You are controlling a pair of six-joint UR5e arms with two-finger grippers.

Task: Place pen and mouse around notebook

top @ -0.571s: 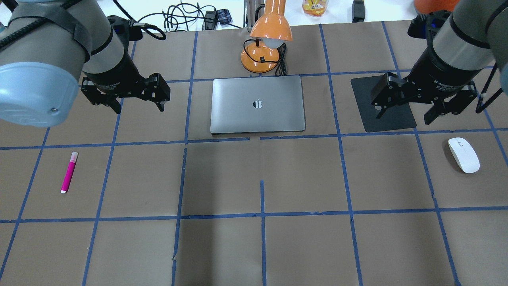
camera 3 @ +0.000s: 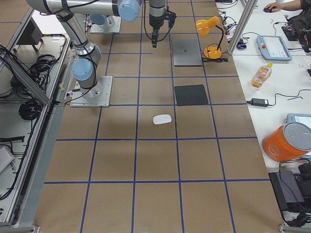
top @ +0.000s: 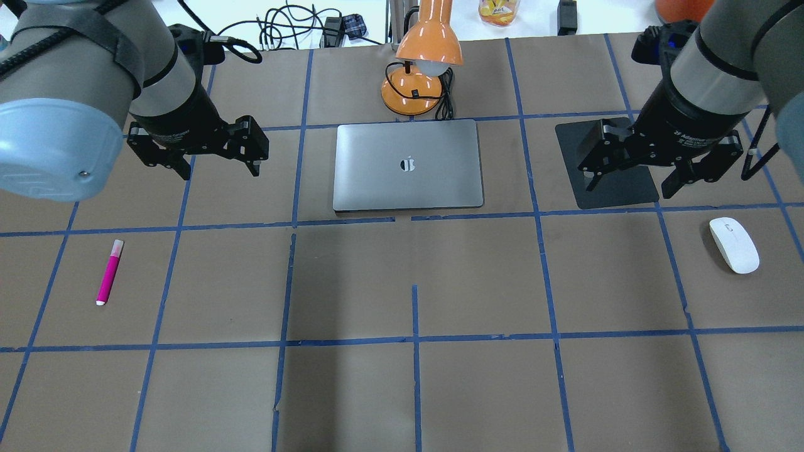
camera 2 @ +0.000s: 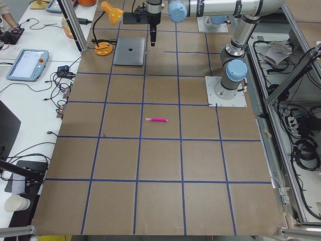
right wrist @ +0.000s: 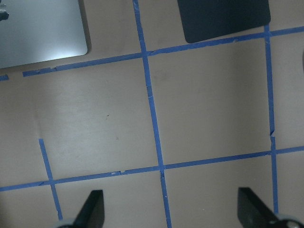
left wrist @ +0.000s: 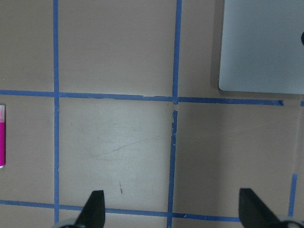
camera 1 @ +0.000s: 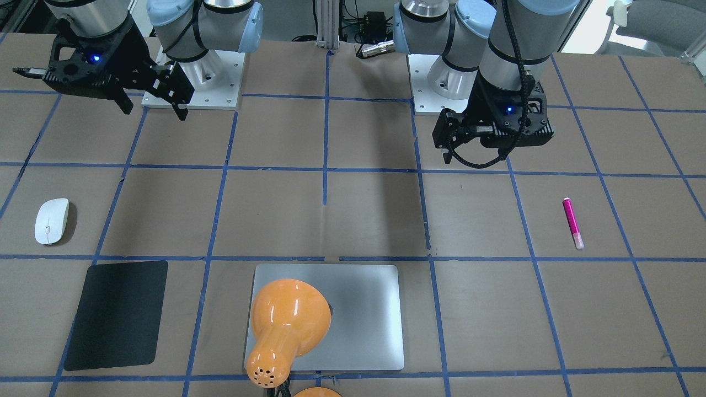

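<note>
The magenta pen (top: 109, 272) lies on the table at the near left, clear of everything. At the right sits the white mouse (top: 733, 245), also alone. The silver notebook (top: 408, 165) lies shut at the far centre. My left gripper (top: 221, 171) hovers open between the pen and the notebook, holding nothing. In the left wrist view the pen (left wrist: 2, 135) shows at the left edge and a notebook corner (left wrist: 261, 42) at the top right. My right gripper (top: 628, 186) hangs open and empty over bare table, short of the black mat.
An orange desk lamp (top: 419, 69) stands just behind the notebook, its head leaning over the lid in the front-facing view. A black mat (top: 571, 135) lies right of the notebook. Blue tape lines grid the brown table; cables and a bottle sit beyond its far edge.
My right arm has shifted a little left. The left arm, pen, mouse and notebook have stayed put.
</note>
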